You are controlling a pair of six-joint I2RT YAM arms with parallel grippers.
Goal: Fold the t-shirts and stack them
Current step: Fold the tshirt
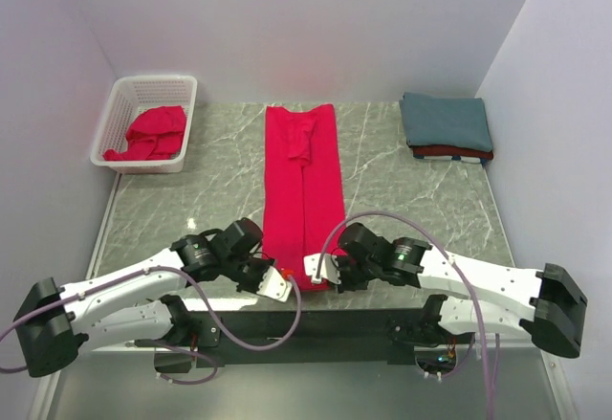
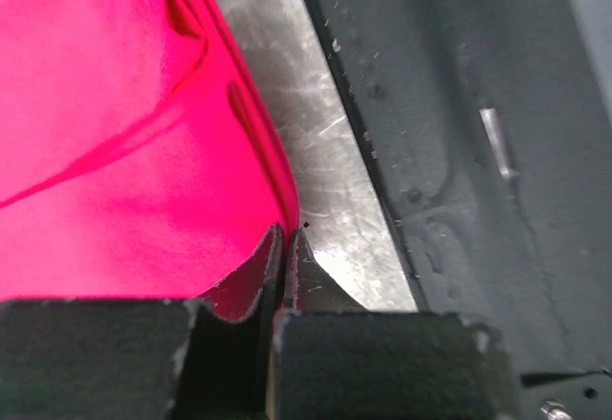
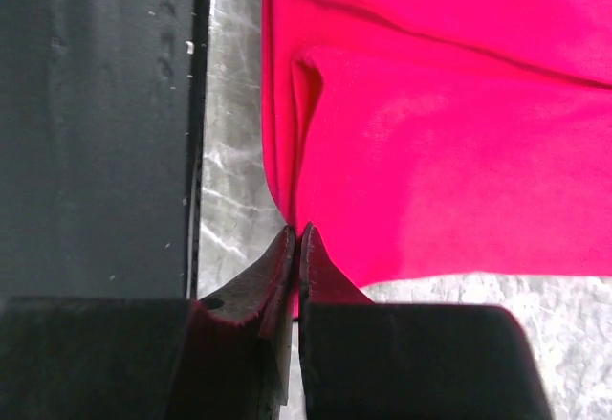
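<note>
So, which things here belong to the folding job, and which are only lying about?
Job: flat red t-shirt; crumpled red t-shirt; folded t-shirt stack; left end effector and right end effector, both shut on the flat shirt's near corners.
Lying about: white basket.

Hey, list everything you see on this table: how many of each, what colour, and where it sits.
laid-out t-shirt: one, bright red, folded into a long strip down the middle of the table
crumpled t-shirt: one, bright red, inside the basket
teal-blue t-shirt: one, folded, on top of the stack at the back right
darker red t-shirt: one, folded, under the teal-blue one
basket: one, white lattice, back left corner
table: one, grey-green marble pattern
left gripper: one, black, shut on the strip's near left corner
right gripper: one, black, shut on its near right corner
</note>
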